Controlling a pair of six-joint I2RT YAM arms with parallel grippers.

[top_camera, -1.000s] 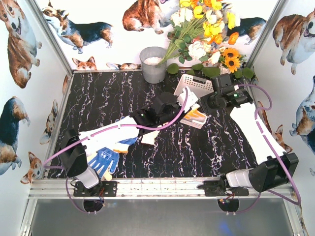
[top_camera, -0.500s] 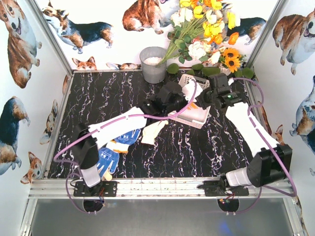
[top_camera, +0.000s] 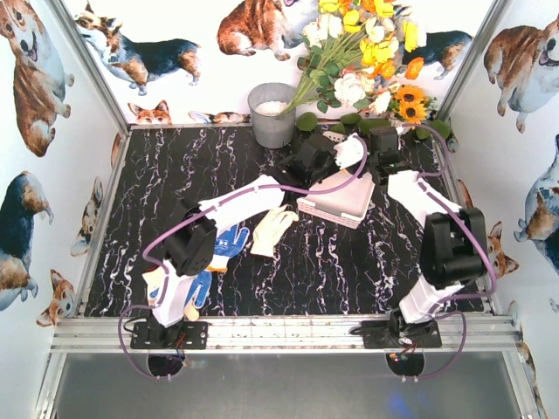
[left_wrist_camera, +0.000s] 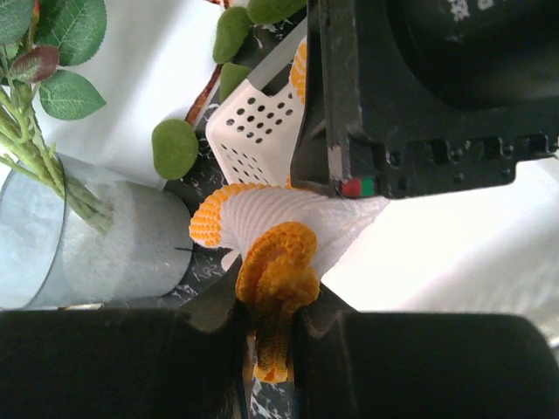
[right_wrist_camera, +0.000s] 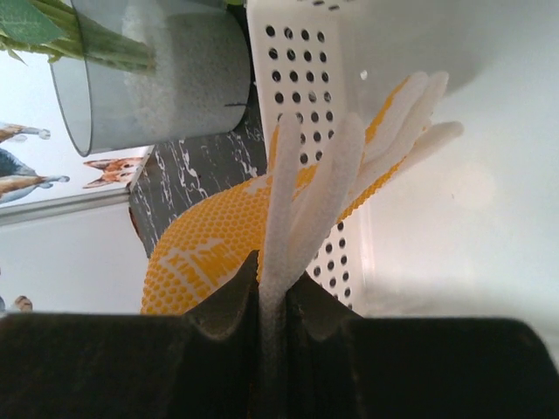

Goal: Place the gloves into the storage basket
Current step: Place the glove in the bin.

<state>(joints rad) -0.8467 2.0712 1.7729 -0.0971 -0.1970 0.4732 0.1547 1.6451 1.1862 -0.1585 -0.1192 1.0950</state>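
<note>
While both arms are reaching toward 1 o'clock on the black marble table (top_camera: 175,183), the storage basket (top_camera: 330,208) is sitting beneath their wrists. It is lying at 4 o'clock from the grey metal bucket (top_camera: 272,115). In the right wrist view its perforated wall is standing at 12 o'clock and its pale floor is spreading toward 3 o'clock.

Left gripper (left_wrist_camera: 269,316): jaws are clenching, almost closed, on the bunched orange cuff of a white glove (left_wrist_camera: 293,218). The knit body is running up from the jaws toward 1 o'clock and passing under the black body of the right gripper. The cuff end is pointing down at 6 o'clock.

Right gripper (right_wrist_camera: 272,284): jaws are pinching white glove fingers, nearly closed. The fingers are fanning from 6 o'clock up toward 1 o'clock over the basket wall. An orange-dotted palm is bulging out toward 8 o'clock. This is seemingly the same glove, gripped at both ends, though I cannot tell for sure. It is hanging over the basket's edge.

Loose gloves on the table, overhead view:
- The cream glove (top_camera: 272,230) is lying flat at 8 o'clock from the basket, its long axis running from 7 to 1 o'clock.
- Two blue dotted gloves (top_camera: 229,241) are lying farther toward 8 o'clock, partly under the left arm.
- A yellow glove (top_camera: 155,281) is peeking out beside the left arm's elbow.
</note>
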